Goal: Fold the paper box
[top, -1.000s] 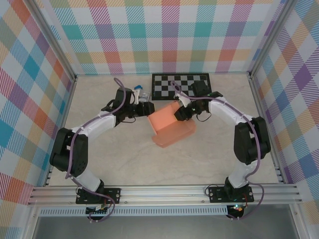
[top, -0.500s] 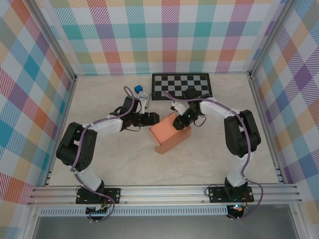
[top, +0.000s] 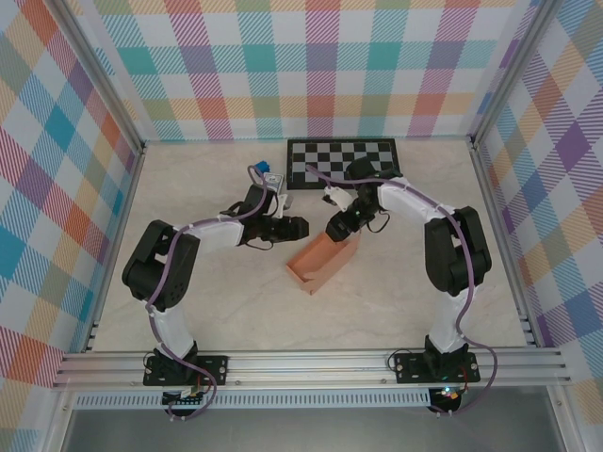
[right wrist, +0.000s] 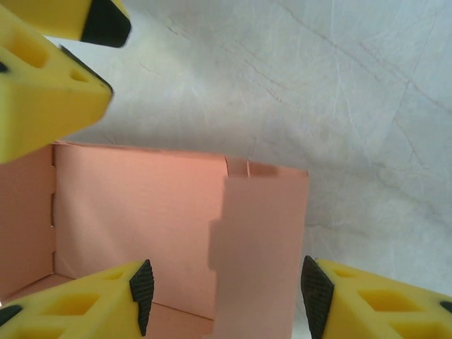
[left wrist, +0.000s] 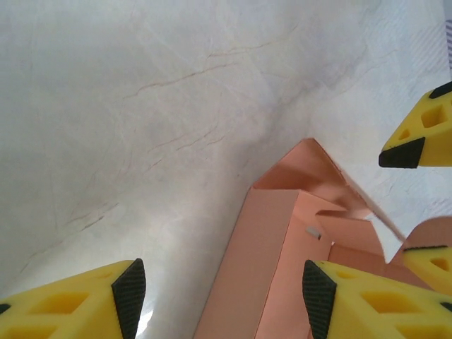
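Tabletop [top: 188,198] of pale marble carries, near its far edge and left of middle, a tiny blue cube [top: 255,170] just beside a small card pack [top: 271,181]. Left claw [top: 295,227] hangs low near the middle, its yellow fingers [left wrist: 70,300] spread and pinching nothing. Next lies the paper box [top: 323,264], salmon-orange and open-topped, slanting across the tabletop's middle from near-left to far-right. Right claw [top: 339,229] sits at the box's far end, fingers [right wrist: 381,300] spread, a wall and loose flap showing between them, unpinched. Behind it, a checkerboard [top: 342,162] lies against the far edge
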You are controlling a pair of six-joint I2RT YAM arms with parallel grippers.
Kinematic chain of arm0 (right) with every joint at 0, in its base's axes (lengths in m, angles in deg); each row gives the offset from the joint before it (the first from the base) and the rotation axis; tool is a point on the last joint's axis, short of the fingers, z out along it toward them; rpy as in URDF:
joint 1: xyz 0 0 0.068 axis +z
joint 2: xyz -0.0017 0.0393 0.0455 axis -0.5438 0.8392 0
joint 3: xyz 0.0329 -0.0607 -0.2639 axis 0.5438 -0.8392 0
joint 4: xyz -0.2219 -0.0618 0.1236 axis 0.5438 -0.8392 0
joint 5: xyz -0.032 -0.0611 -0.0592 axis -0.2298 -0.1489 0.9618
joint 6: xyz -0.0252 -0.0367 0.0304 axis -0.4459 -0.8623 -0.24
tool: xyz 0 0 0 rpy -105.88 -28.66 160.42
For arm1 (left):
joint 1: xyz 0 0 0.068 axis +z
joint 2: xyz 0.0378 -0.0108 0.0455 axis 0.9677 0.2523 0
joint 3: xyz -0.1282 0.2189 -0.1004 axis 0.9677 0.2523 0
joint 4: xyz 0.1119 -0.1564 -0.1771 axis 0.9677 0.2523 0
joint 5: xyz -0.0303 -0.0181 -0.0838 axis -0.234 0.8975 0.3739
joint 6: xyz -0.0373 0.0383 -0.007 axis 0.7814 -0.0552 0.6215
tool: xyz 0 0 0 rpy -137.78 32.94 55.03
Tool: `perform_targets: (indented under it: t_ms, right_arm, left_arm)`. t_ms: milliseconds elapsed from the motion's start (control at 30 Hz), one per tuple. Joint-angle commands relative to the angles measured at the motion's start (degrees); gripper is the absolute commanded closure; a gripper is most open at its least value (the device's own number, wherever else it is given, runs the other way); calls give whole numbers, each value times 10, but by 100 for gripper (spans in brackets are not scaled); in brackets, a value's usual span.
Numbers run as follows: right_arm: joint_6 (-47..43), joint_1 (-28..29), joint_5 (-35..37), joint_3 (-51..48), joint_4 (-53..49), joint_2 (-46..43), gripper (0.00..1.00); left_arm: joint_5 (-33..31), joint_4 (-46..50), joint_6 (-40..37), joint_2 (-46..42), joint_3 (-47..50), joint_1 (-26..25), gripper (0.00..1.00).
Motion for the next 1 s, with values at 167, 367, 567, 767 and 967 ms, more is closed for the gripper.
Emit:
perform_targets:
  t_ms: [167,367,567,767,967]
  right_arm:
    - [4,-31,-90,61,-84,30,40]
    - [62,-81,-92,75,-83,12,40]
    - [106,-112,-84,80,-85,13,41]
    - [127,-122,-119,57,-90,37,42]
    - [183,-122,-125,18,-50,28,42]
  left_arm:
    - [5,2,-8,28,-29,-1,38]
    - [1,26,-50,25,-43,-1,38]
    - [-9,31,-106,-49,-35,-2,38]
    - [51,32,-193,-199,-20,-4,35]
    - [92,100,-343,-273,7,-92,30]
